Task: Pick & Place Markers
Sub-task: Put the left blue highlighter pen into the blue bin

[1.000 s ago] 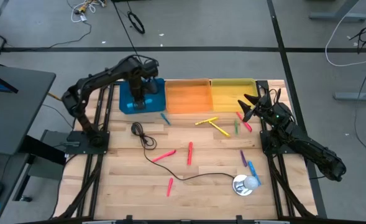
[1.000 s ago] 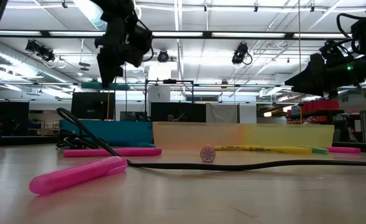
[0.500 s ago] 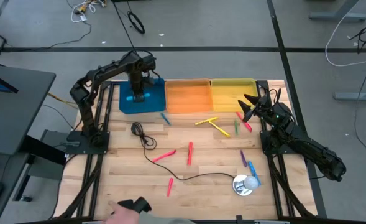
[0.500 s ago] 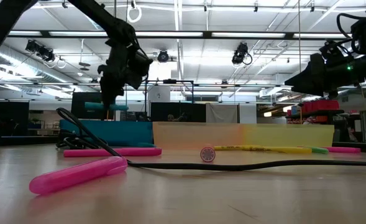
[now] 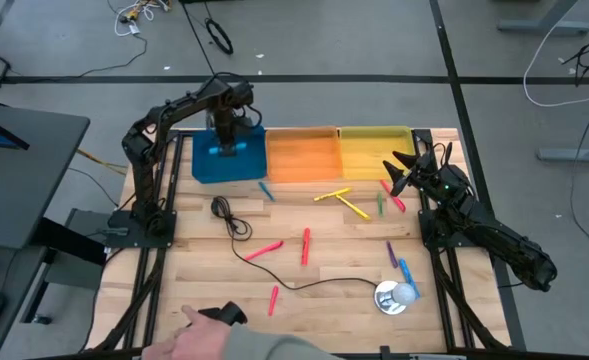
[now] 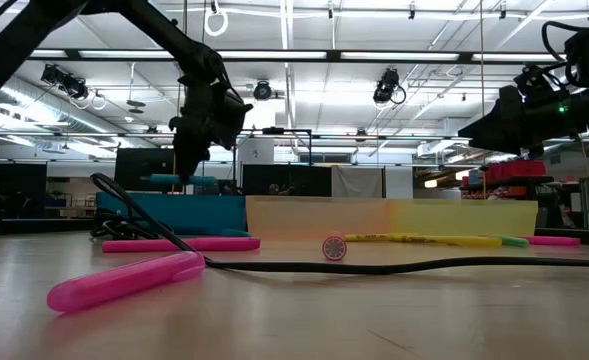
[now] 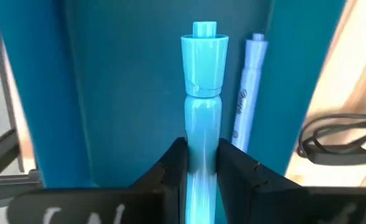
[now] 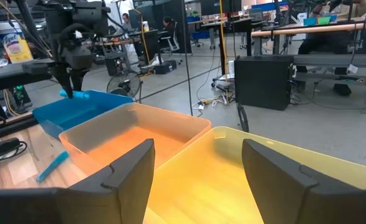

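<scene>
Wooden worktop (image 5: 314,290) — left tool (image 7: 197,163) over the blue tray (image 5: 202,165).
It grips a light-blue marker (image 7: 201,93) above another inside; right tool (image 5: 402,172) — fingers spread — waits beside the yellow tray (image 5: 374,133).

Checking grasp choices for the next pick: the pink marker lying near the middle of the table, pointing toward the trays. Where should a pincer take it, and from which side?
Take the pink marker at mid-barrel, coming straight down, jaws closing across its thin width. It lies flat on the table, clear of the black cable, with bare wood on both long sides.
</scene>
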